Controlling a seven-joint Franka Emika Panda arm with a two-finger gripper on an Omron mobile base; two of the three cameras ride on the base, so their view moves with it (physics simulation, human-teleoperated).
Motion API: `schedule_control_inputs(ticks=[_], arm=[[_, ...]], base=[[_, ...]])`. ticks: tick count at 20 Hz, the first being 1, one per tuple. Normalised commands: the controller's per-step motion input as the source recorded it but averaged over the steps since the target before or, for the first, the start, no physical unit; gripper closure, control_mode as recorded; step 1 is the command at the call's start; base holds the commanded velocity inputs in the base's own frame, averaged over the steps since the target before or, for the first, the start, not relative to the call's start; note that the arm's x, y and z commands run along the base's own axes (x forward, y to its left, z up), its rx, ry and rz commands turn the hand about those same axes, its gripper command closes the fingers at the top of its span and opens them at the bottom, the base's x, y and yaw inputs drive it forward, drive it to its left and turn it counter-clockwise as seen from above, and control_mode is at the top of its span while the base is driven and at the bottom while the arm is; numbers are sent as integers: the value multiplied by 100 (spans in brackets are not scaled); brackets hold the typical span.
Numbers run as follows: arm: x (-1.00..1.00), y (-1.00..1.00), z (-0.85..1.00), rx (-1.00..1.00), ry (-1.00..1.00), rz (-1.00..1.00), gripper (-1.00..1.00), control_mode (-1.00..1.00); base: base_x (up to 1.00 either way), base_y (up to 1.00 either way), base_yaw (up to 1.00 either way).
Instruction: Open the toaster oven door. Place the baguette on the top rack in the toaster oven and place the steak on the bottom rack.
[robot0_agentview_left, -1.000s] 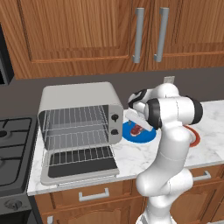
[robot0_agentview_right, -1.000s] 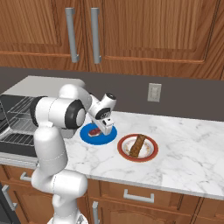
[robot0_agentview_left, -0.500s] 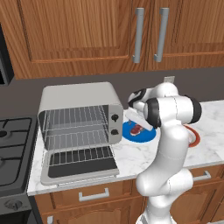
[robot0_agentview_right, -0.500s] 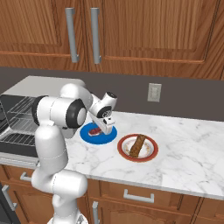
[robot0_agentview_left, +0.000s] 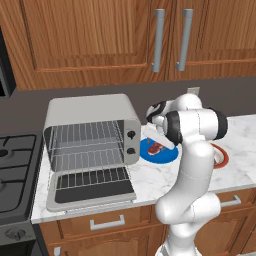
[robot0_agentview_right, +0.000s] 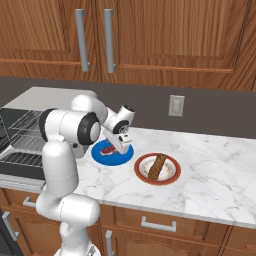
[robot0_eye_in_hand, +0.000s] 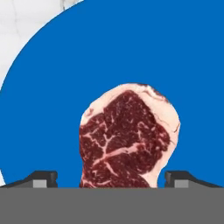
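Toaster oven door (robot0_agentview_left: 92, 192) is lying open, racks bare. The tool (robot0_eye_in_hand: 111, 179), jaws spread and gripping nothing, is straddling the steak (robot0_eye_in_hand: 127, 135) on its blue plate (robot0_eye_in_hand: 175, 65). The baguette (robot0_agentview_right: 156, 167) is waiting on the red-rimmed plate; both placements are remaining.

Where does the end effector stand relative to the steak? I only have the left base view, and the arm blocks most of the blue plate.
Observer: In the hand view the end effector is open, one fingertip on each side of the steak, with a gap on both sides.
Operator: Is the steak off the plate?
Observer: No, it lies flat on the blue plate.
Operator: And the baguette?
Observer: The right base view shows the baguette on a red-rimmed plate to the right of the blue one.
Operator: Are both racks bare?
Observer: Your own view shows that: the toaster oven door is down and nothing lies on either rack.
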Motion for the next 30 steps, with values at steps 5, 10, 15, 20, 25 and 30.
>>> schedule_control_inputs(ticks=[5,10,15,20,25,30], arm=[[-12,2,-18,0,6,0,-100,-100],[0,11,-19,0,10,0,-100,-100],[0,16,-20,0,5,2,-100,-100],[-6,6,-25,0,5,4,-100,-100],[-9,1,-33,0,4,3,-100,-100],[-8,2,-34,0,3,2,-100,-100]], base=[[0,0,0],[0,0,0],[0,0,0],[0,0,0],[0,0,0],[0,0,0]])
